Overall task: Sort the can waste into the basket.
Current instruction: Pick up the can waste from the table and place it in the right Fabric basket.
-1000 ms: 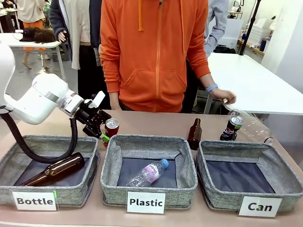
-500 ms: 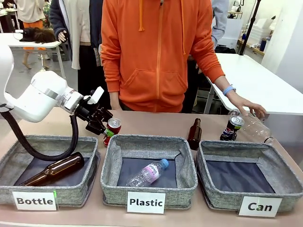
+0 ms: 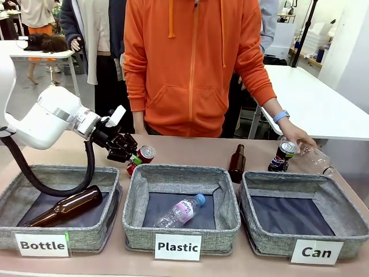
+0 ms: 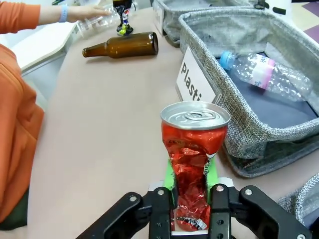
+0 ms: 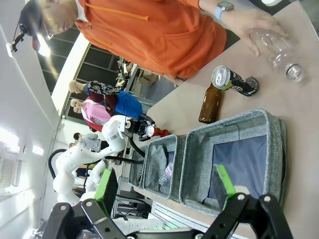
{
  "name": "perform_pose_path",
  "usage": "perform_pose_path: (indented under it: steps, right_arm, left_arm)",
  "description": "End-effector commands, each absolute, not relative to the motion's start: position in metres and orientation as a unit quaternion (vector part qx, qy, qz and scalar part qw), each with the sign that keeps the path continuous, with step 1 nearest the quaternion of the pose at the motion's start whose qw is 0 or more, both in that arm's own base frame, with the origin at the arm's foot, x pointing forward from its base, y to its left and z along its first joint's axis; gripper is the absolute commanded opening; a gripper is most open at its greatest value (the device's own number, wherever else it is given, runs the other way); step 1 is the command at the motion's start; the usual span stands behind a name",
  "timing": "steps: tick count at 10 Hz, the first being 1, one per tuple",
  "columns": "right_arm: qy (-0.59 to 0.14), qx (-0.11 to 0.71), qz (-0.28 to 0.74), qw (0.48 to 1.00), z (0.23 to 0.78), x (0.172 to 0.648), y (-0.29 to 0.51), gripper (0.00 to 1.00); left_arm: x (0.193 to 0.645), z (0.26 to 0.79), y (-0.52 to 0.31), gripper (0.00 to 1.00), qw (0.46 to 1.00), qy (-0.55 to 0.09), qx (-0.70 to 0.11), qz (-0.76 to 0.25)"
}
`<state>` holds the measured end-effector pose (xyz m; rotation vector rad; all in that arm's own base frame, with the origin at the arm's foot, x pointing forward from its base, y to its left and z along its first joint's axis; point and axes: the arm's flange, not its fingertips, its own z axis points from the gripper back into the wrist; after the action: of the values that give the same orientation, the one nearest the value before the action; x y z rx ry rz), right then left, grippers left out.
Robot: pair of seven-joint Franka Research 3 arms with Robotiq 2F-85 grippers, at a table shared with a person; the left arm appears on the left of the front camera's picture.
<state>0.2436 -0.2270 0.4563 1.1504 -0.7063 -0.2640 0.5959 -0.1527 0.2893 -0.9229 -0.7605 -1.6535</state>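
Note:
The dented red can (image 3: 142, 156) is tilted behind the gap between the Bottle and Plastic baskets, and my left gripper (image 3: 130, 158) is shut on its lower half. In the left wrist view the red can (image 4: 193, 154) stands between the green pads of the left gripper (image 4: 191, 199). The dark printed can (image 3: 283, 156) stands upright behind the grey basket (image 3: 268, 245) labelled "Can" at the right, which holds nothing. My right gripper (image 5: 165, 183) is open in the air, looking down on the basket (image 5: 240, 159) and the dark can (image 5: 232, 81).
A person in an orange hoodie rests a hand (image 3: 297, 136) on a clear plastic bottle (image 3: 313, 157) beside the dark can. A brown bottle (image 3: 237, 164) lies behind the gap between the Plastic and Can baskets. The Bottle basket (image 3: 11, 231) holds another brown bottle.
My left gripper has shut on the red can and tipped it over to the right. The person's hand has come down onto the clear plastic bottle.

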Motion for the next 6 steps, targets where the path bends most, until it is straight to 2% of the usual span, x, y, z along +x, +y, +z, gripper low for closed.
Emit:
perform_pose_path:
  steps: [1, 4, 5, 6]
  right_arm:
    - [-0.34, 0.534, -0.113, 0.765, 0.457, 0.245, -0.228, 1.0]
    - [-0.34, 0.534, -0.113, 0.765, 0.457, 0.245, -0.228, 1.0]
    - [-0.34, 0.534, -0.113, 0.765, 0.457, 0.245, -0.228, 1.0]
    - [-0.34, 0.534, -0.113, 0.765, 0.457, 0.245, -0.228, 1.0]
  left_arm:
    - [0.597, 0.294, -0.15, 0.0, 0.512, -0.338, -0.388, -0.688]
    - [0.597, 0.315, -0.136, 0.0, 0.509, -0.37, -0.38, -0.678]
    - [0.592, 0.341, -0.117, 0.0, 0.512, -0.401, -0.359, -0.67]
    - [0.577, 0.374, -0.092, 0.0, 0.519, -0.404, -0.359, -0.662]
